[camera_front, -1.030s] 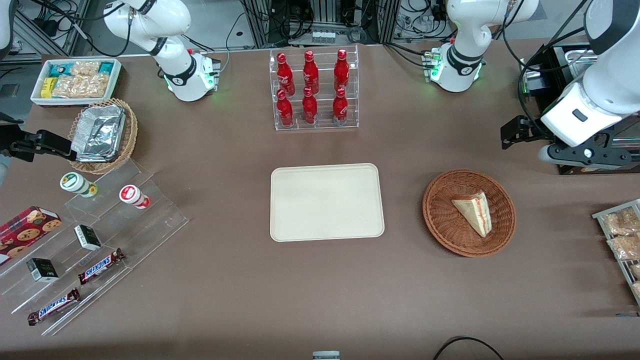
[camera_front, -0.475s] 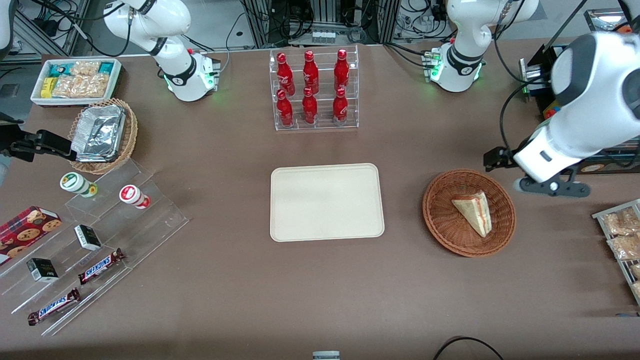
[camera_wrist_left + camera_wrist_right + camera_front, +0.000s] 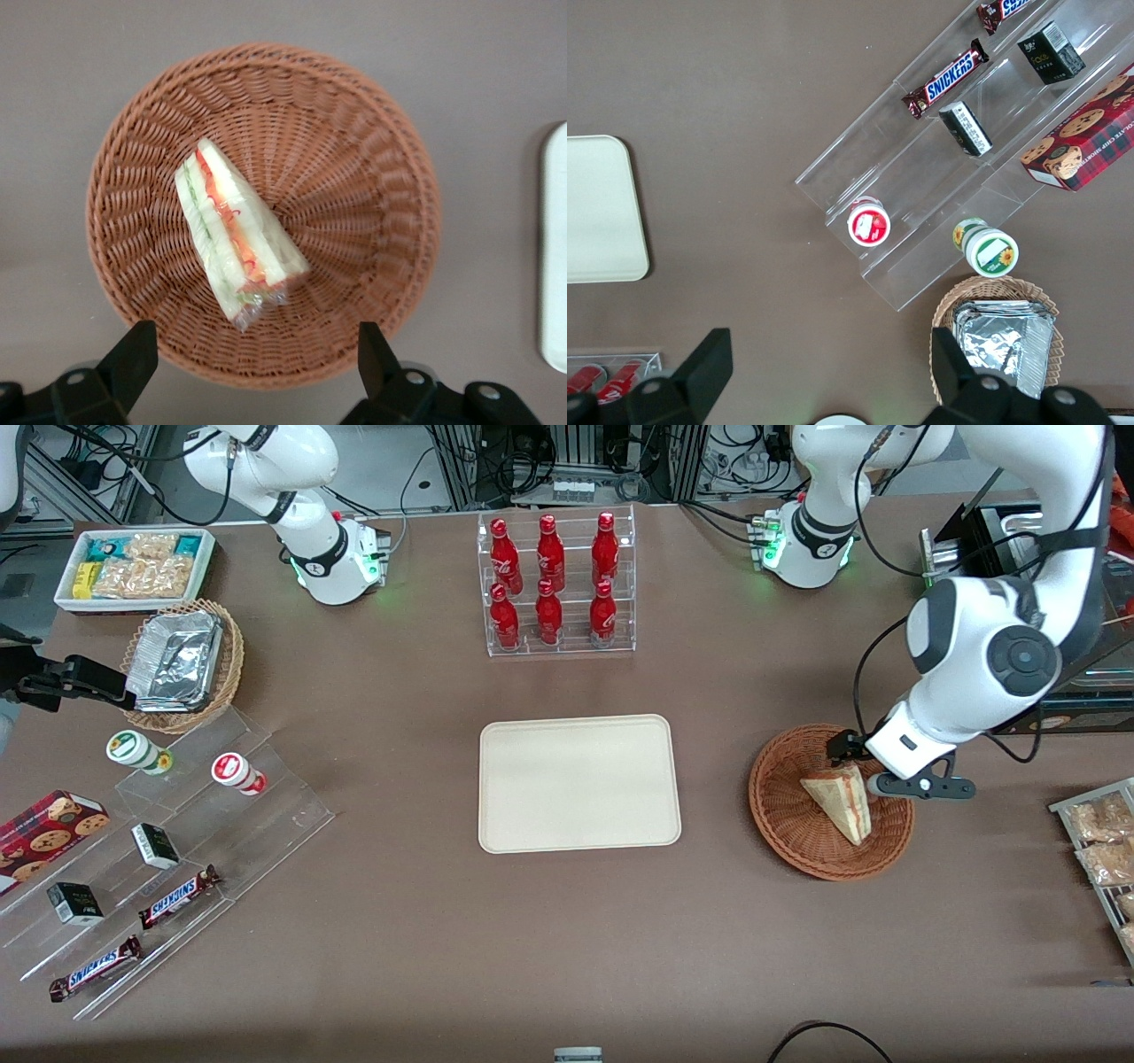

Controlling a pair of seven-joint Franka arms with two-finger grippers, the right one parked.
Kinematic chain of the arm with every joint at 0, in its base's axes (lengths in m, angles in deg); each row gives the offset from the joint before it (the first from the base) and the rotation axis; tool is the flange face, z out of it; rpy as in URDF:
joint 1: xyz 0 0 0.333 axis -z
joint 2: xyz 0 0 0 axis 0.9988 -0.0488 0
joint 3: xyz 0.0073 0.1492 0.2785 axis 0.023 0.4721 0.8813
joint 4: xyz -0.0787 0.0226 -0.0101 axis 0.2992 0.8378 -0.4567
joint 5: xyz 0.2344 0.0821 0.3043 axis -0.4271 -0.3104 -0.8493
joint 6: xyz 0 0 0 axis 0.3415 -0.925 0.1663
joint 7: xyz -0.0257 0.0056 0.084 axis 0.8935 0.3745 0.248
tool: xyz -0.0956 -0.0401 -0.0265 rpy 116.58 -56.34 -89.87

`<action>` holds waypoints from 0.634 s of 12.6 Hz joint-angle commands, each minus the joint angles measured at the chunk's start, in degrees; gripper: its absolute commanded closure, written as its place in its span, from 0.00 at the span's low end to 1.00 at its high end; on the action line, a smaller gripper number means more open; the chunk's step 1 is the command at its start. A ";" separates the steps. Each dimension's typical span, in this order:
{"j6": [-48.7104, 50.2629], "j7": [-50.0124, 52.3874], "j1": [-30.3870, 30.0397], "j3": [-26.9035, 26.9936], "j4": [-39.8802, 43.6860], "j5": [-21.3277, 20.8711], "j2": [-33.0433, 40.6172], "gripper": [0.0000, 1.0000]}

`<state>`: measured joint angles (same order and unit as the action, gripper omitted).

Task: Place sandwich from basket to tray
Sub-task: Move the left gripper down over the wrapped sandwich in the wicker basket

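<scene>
The sandwich (image 3: pixel 840 799) lies in the basket (image 3: pixel 784 815), right of centre in the front view, filling edge up in the wrist view. My gripper (image 3: pixel 251 359) hovers above it, fingers (image 3: pixel 133 354) spread wide. I'd descend straight, straddling the bread faces, then close gently. The tray (image 3: pixel 579 783) sits mid-frame.

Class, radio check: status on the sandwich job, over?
Gripper open, above basket. Sandwich lying in basket, ungrasped. Tray bare, path unobstructed.
</scene>
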<state>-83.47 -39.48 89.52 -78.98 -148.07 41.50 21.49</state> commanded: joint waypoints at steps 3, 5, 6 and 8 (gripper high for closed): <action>-6.27 12.21 -0.38 0.59 -3.25 -0.69 -0.75 0.00; -8.64 26.17 -0.21 0.50 -3.61 -0.69 -1.45 0.00; -11.18 34.51 0.06 0.50 -4.13 -0.69 -1.89 0.00; -14.36 41.51 -0.03 0.50 -5.71 -0.69 -2.16 0.00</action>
<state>-94.79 -4.93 89.59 -78.31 -152.04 41.47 19.27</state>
